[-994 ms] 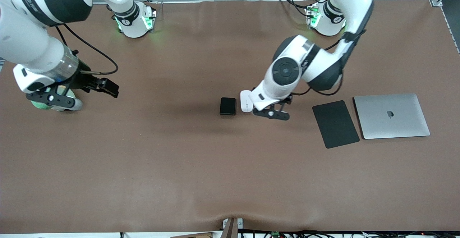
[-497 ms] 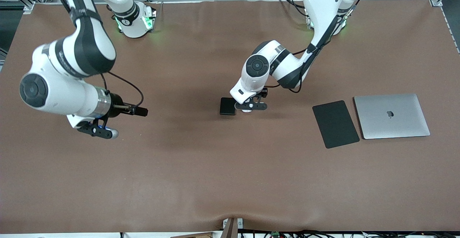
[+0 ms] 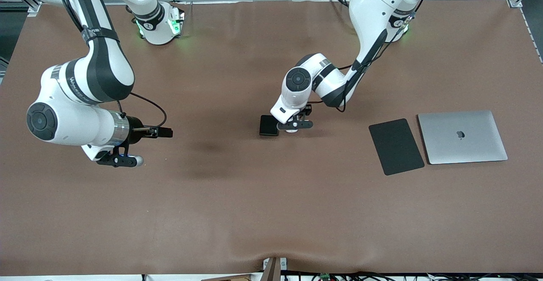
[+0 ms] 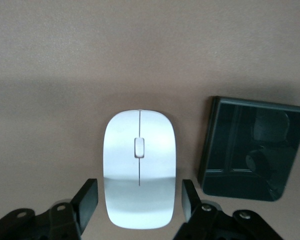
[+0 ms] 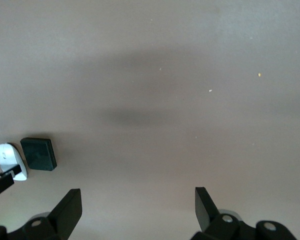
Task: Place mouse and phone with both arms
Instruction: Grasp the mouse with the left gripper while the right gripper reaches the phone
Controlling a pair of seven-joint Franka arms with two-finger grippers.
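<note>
The white mouse [image 4: 139, 172] lies on the brown table next to the black phone [image 4: 252, 150]. My left gripper [image 4: 138, 200] is low over the mouse, open, with one finger on each side and a small gap to each. In the front view the left gripper [image 3: 293, 125] hides most of the mouse [image 3: 291, 130], and the phone [image 3: 268, 125] lies beside it toward the right arm's end. My right gripper [image 3: 116, 161] is open and empty over bare table at the right arm's end. In the right wrist view the right gripper [image 5: 137, 200] sees the mouse [image 5: 10, 160] and phone [image 5: 38, 153] far off.
A flat black mouse pad [image 3: 396, 146] and a closed silver laptop [image 3: 462, 136] lie side by side toward the left arm's end. The brown table cover [image 3: 271, 204] is bare nearer the front camera.
My left gripper has come down from beside the mouse to straddle it. My right arm has swung from the table's edge toward the middle and lowered.
</note>
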